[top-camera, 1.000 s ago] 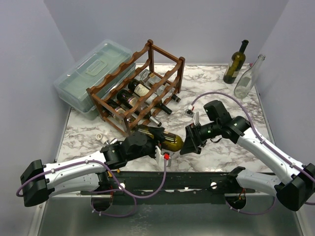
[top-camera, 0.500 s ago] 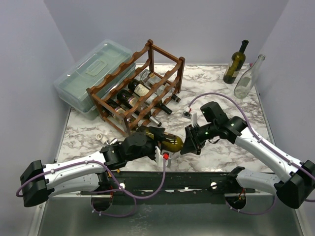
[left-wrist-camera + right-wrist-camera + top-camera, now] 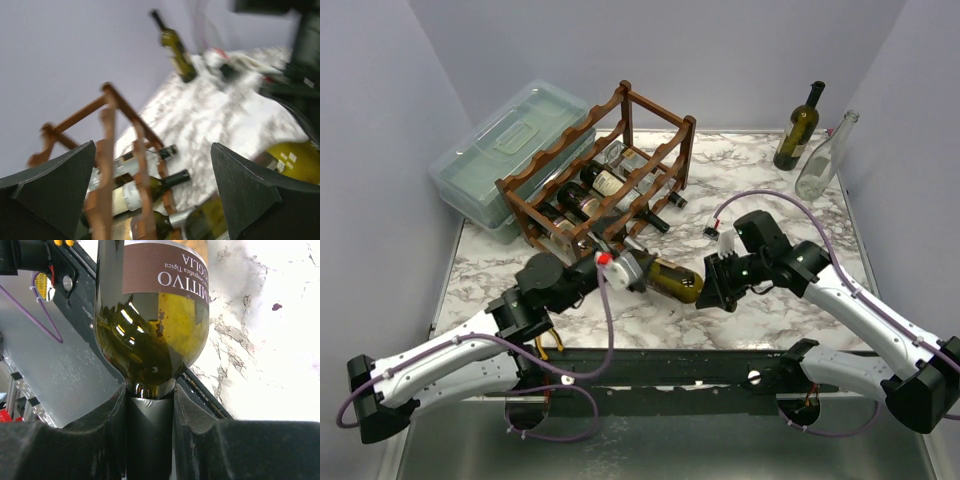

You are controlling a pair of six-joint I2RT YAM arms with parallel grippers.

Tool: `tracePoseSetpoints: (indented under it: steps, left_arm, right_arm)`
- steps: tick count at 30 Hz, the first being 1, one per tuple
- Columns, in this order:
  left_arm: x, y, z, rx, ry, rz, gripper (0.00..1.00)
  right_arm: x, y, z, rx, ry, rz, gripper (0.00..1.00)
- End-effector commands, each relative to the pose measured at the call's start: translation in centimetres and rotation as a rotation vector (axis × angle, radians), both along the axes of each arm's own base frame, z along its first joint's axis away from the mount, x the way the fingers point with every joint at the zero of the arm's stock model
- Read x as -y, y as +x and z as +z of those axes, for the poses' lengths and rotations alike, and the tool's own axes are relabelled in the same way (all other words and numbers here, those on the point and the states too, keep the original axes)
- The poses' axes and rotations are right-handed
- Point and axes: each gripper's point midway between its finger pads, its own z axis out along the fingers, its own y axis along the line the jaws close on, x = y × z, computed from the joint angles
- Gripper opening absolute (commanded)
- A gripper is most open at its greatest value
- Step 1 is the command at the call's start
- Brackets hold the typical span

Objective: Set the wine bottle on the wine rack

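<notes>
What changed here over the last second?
The left gripper let go of the wine bottle, opened wide and drew back leftward, toward the wine rack. The right gripper, open at the neck before, has shut on it and holds the bottle alone. The bottle barely shifted; the rack, plastic box and two bottles at the far right stayed put.

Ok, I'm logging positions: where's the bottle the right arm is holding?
Top view, centre-front: the wine bottle is just before the wine rack, neck clamped in the right tool.
</notes>
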Motion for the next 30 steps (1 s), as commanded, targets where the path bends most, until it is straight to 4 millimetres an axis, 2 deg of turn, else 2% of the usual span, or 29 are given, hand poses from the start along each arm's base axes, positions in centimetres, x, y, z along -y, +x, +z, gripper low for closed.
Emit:
tracePoseSetpoints:
  steps: [1,6,10,13,19,30]
  left_arm:
    - [-6.8,3.9,7.2,-0.133,-0.443,0.322,0.99]
    - [-13.7,6.3,8.2,-0.141,-0.607,0.653,0.99]
    - [-17.2,7.1,7.8,-0.133,-0.658,0.845,0.99]
    - [-17.4,7.4,7.6,-0.129,-0.642,0.874,0.99]
    - [-16.6,8.2,6.7,-0.137,-0.573,0.887,0.98]
    - [-16.0,8.7,6.1,-0.141,-0.532,0.888,0.96]
  right_arm:
    - [-2.1,0.0,3.6,0.091,0.177,0.077,0.0]
    - [-3.3,0.8,5.0,0.117,0.246,0.078,0.01]
    - [-4.2,1.3,5.7,0.114,0.282,0.084,0.01]
    - [-4.9,1.7,6.4,0.121,0.317,0.088,0.01]
    - [-5.6,2.2,7.7,0.147,0.363,0.098,0.0]
    - [-6.5,2.4,8.9,0.152,0.416,0.128,0.01]
